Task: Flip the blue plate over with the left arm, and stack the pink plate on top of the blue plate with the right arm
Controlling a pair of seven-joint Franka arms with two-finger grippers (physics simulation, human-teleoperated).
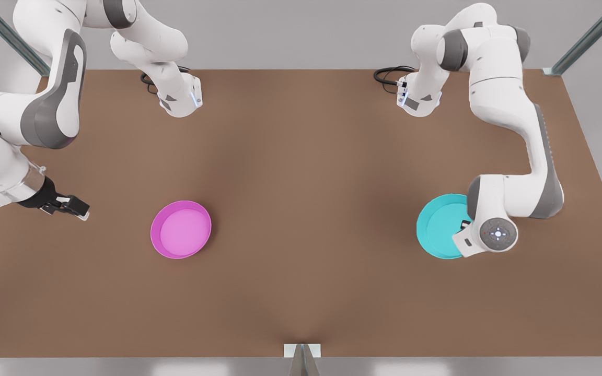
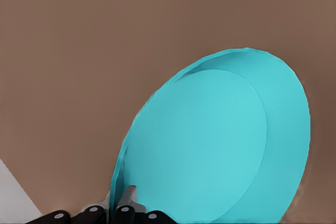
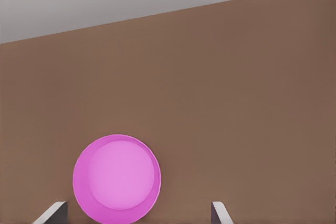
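The blue plate [image 1: 439, 225] is at the front view's right, tilted, with the edge under the left arm's wrist raised. My left gripper [image 2: 119, 204] is shut on its rim; the plate [image 2: 210, 140] spreads out beyond the fingers, and in the front view the white wrist hides the grip. On the table left of the middle, the pink plate [image 1: 181, 230] lies flat with its hollow side up. My right gripper [image 1: 73, 207] hovers open well to the front view's left of it and holds nothing. Its fingertips [image 3: 52, 212] frame the pink plate [image 3: 116, 179] from a distance.
Both arm bases stand at the table's far edge, each with a black cable [image 1: 391, 77]. Metal frame struts [image 1: 588, 36] rise at the back corners. A small bracket [image 1: 302, 351] sits at the middle of the front edge. Bare brown table [image 1: 306, 209] lies between the plates.
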